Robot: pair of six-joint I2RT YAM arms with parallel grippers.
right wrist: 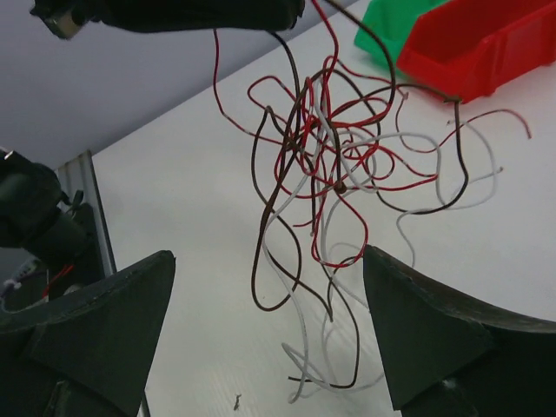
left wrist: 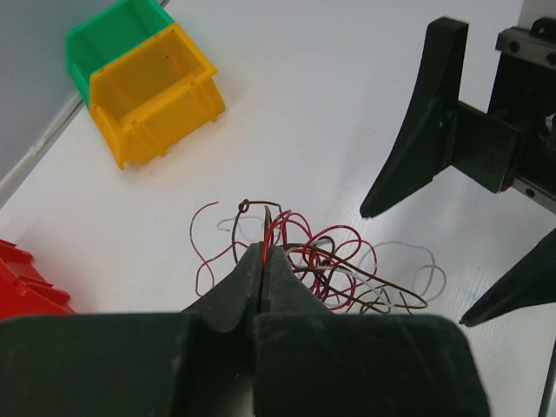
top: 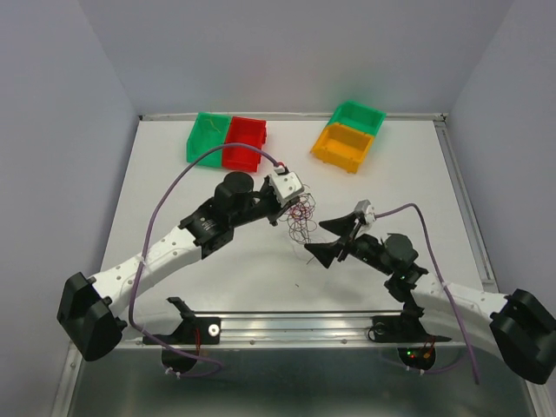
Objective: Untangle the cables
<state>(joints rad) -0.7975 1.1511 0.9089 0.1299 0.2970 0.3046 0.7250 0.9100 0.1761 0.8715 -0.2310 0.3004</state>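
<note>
The cables (top: 301,219) are a small tangle of thin red, brown and white curly strands near the table's middle. My left gripper (top: 287,204) is shut on a red strand at the top of the cables (left wrist: 330,269), as the left wrist view shows at the jaws (left wrist: 264,252). The bunch hangs below it, its lowest loops clear of the table. My right gripper (top: 317,241) stands wide open just right of the tangle. In the right wrist view the lower strands of the cables (right wrist: 330,165) dangle between its fingers (right wrist: 268,256) without touching them.
A green bin (top: 208,136) and a red bin (top: 243,143) sit side by side at the back left. Another green bin (top: 357,116) and an orange bin (top: 345,146) stand at the back right. White walls close off the table's sides and back.
</note>
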